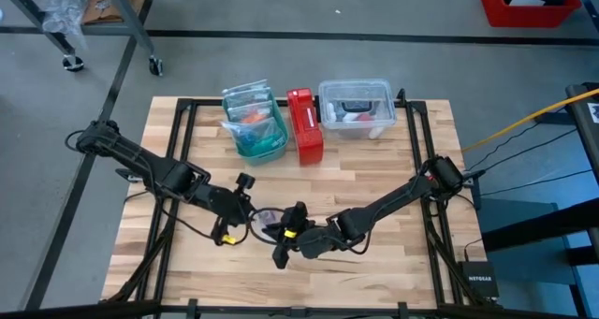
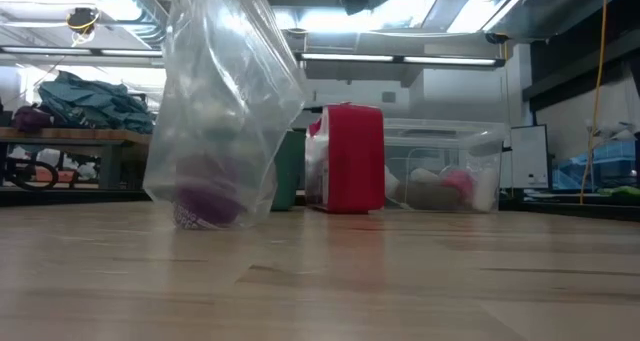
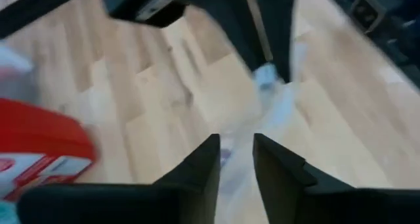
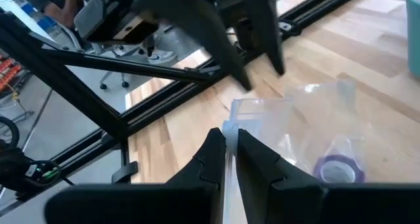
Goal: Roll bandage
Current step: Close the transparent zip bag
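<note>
Looking into our clear bag (image 4: 308, 125), pinched at its edge by our right claw (image 4: 231, 159) while our left claw (image 3: 236, 159) opens, we see the soft, light purple bandage (image 4: 338, 168) inside, best grabbed gently by its sides.

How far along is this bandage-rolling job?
The rolling looks done: the purple bandage is a small coil, already inside a clear plastic bag. Right now the right gripper pinches the bag's edge, holding it up above the table, while the left gripper stands slightly open beside it. What seems left is closing or setting down the bag.
</note>
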Robot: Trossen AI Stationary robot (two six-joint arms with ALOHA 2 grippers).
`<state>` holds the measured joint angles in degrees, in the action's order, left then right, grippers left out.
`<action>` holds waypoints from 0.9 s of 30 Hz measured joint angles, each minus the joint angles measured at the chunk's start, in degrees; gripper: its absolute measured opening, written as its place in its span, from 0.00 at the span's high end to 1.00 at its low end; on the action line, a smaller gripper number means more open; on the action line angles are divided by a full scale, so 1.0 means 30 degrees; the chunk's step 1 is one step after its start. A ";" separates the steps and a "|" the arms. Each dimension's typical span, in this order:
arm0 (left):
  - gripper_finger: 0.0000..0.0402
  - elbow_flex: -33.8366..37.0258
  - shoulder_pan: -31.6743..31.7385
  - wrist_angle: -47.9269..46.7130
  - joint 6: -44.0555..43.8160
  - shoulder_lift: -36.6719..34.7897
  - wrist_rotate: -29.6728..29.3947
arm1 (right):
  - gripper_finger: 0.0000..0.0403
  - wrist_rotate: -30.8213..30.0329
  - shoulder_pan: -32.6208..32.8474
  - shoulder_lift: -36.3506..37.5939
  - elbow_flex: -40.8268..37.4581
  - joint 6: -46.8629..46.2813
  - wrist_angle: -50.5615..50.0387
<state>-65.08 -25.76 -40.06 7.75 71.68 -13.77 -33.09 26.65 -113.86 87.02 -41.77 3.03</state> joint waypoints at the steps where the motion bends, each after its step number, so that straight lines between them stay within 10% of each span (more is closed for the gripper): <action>1: 0.78 0.0000 0.0000 0.0137 0.0020 0.0000 0.0274 | 0.92 -0.0004 0.0000 0.0000 0.0007 0.0071 0.0073; 27: 0.84 0.0000 0.0798 0.2050 0.2302 0.0809 0.3414 | 0.92 0.0213 0.0007 0.0000 0.0007 0.0049 0.0038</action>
<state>-65.08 -23.36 -33.91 14.65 74.11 -3.53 -32.46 26.68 -113.86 87.05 -41.63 3.15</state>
